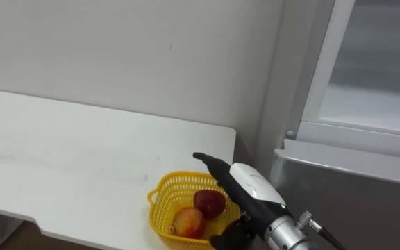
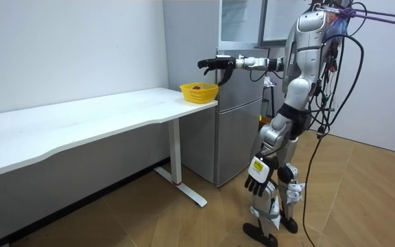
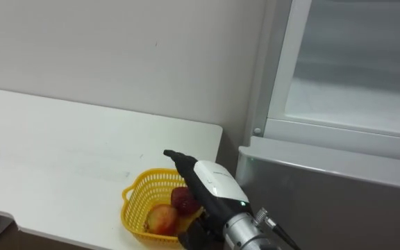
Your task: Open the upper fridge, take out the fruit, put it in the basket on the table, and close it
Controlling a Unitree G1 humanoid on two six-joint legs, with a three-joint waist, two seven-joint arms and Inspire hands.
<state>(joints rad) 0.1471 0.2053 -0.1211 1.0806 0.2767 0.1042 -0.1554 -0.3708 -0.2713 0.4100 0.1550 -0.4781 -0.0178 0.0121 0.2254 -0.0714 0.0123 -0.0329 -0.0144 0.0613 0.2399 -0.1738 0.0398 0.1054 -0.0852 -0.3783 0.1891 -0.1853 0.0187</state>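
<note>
A yellow basket (image 1: 157, 196) stands at the table's end nearest the fridge. In it lie a dark red fruit (image 1: 209, 203) and a yellow-red fruit (image 1: 187, 222). My right hand (image 1: 252, 184) reaches out level above the basket, its dark fingers (image 1: 207, 161) straight and open, with nothing held. In the room view the same hand (image 2: 214, 64) hovers over the basket (image 2: 199, 92). The upper fridge compartment (image 1: 373, 69) stands open to my right, its white shelf bare. My left hand (image 2: 256, 182) hangs by my thigh with relaxed fingers.
The long white table (image 1: 61, 153) runs off to the left along a plain wall. The grey lower fridge door (image 1: 353, 201) is closed, right beside the table end. I stand in front of the fridge (image 2: 242, 103) on a wooden floor.
</note>
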